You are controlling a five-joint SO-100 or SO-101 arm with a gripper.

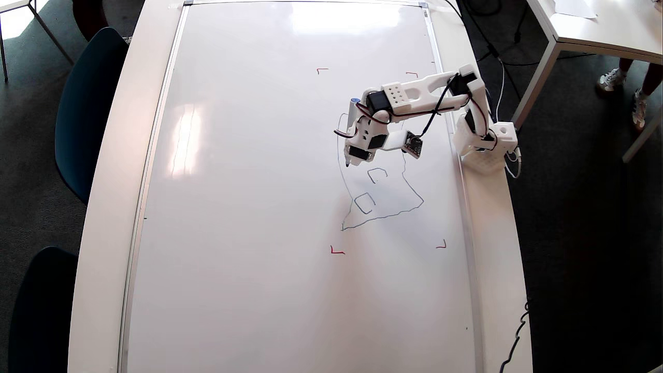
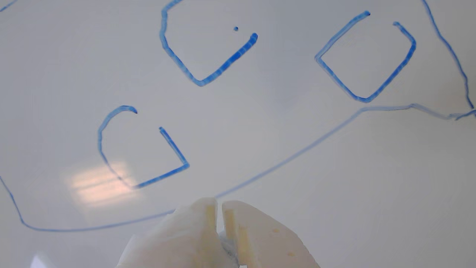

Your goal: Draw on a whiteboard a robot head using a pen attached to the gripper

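Observation:
The whiteboard (image 1: 248,207) covers most of the table. The robot head (image 1: 386,215) is a thin wobbly outline on its right half, partly under the arm. Two small boxes show inside it in the overhead view. In the wrist view its lines are blue (image 2: 260,175), with three small open-cornered boxes inside. My gripper (image 1: 353,157) hangs over the outline's left side. In the wrist view its white jaws (image 2: 219,212) stand almost together with nothing between the tips. The pen (image 1: 352,115) runs along the gripper's left side, blue cap up and dark tip at the outline's left line.
Four red corner marks (image 1: 336,251) frame the drawing. The arm's base (image 1: 487,150) stands on the white table rim at the right. Two dark chairs (image 1: 88,103) are at the left, another table (image 1: 595,31) and a person's feet at the upper right. A cable (image 1: 518,331) hangs at the lower right.

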